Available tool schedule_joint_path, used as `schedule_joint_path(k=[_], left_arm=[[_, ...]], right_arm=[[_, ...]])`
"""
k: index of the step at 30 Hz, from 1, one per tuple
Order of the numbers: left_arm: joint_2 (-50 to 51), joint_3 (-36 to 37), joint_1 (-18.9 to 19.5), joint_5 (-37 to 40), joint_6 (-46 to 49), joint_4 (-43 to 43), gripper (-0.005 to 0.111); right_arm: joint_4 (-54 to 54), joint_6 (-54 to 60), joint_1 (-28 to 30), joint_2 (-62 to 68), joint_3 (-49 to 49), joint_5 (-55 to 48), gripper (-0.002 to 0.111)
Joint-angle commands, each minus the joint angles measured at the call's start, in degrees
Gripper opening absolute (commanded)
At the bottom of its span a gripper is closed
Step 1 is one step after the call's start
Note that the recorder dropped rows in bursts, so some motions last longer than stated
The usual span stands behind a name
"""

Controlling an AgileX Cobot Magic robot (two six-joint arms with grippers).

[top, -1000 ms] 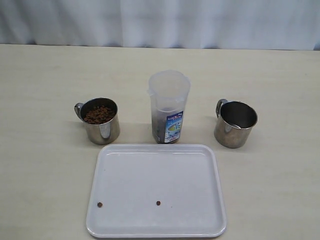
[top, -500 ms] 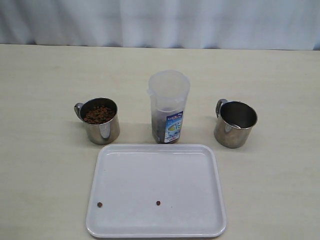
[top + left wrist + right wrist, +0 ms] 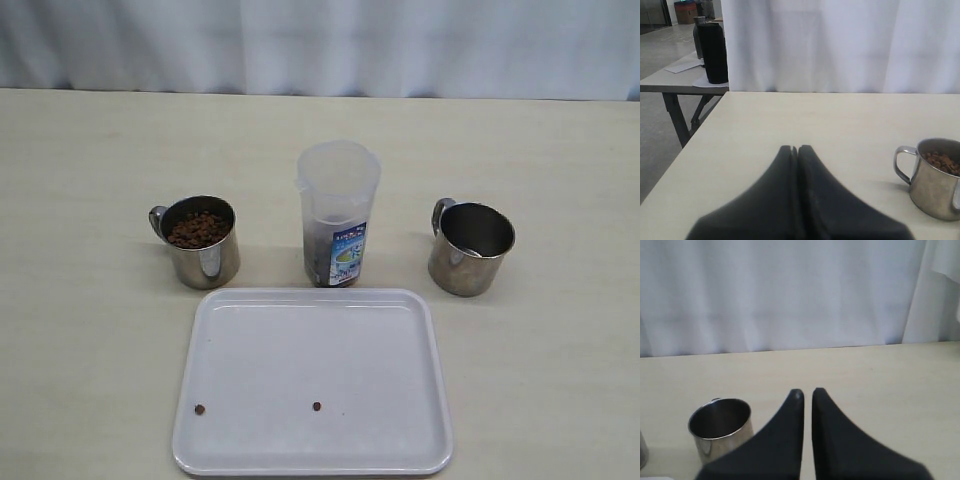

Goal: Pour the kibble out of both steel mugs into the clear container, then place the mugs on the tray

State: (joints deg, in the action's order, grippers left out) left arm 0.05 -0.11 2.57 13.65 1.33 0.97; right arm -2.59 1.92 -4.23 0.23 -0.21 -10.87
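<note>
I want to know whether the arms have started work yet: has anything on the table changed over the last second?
Nothing visibly changed. The left mug is still full of kibble, the right mug still looks empty, the container stands between them as before, and the same two pellets lie on the tray.

A lab-like test room: white curtain [image 3: 840, 45] backdrop, plain tabletop [image 3: 90, 150], another worktable [image 3: 667, 82] on bare floor [image 3: 652, 145].
</note>
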Motion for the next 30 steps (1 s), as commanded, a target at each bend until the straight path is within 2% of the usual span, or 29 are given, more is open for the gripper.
schedule_joint_path(k=[1, 22, 26, 30], left_arm=[[-0.05, 0.11, -0.28, -0.58, -0.09, -0.20, 0.000], [-0.05, 0.11, -0.28, -0.32, 0.13, -0.03, 0.000], [-0.05, 0.11, -0.28, -10.61, 3.31, 8.46, 0.000], [-0.05, 0.11, -0.28, -19.04, 3.31, 9.40, 0.000]], right_arm=[[0.50, 0.55, -2.54, -0.23, 0.21, -0.18, 0.005], [0.50, 0.55, -2.54, -0.23, 0.21, -0.18, 0.005], [0.50, 0.17, -2.55, -0.23, 0.21, -0.18, 0.005], [0.50, 0.17, -2.55, -0.23, 0.21, -0.18, 0.005]])
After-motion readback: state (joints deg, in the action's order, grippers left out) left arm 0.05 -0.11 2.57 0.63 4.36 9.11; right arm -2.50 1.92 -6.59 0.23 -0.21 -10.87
